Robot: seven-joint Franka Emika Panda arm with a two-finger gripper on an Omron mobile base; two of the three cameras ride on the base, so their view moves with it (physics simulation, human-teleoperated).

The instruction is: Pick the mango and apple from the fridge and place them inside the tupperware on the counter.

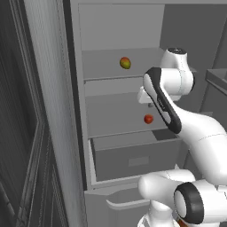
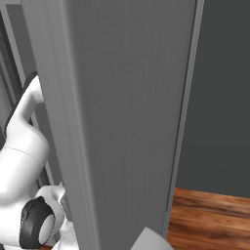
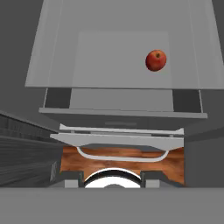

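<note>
The fridge (image 1: 119, 48) stands open. A yellow-green mango (image 1: 125, 63) with a red blush lies on its upper shelf. One shelf lower sits the round red apple (image 1: 148, 119) (image 3: 155, 60). My hand (image 1: 143, 95) hovers in front of the fridge between these two shelves, above and slightly left of the apple, and the forearm covers most of it. In the hand view my gripper (image 3: 111, 178) looks down at the apple's shelf, fingertips (image 3: 71, 177) apart, open, with nothing between them. The tupperware and the counter are out of view.
A boxy grey drawer (image 1: 133, 159) (image 3: 122, 114) sits under the apple's shelf. The open fridge door (image 2: 122, 122) rises close on the right, and a tall grey panel (image 1: 48, 111) stands on the left. Wooden floor (image 2: 210, 215) lies below.
</note>
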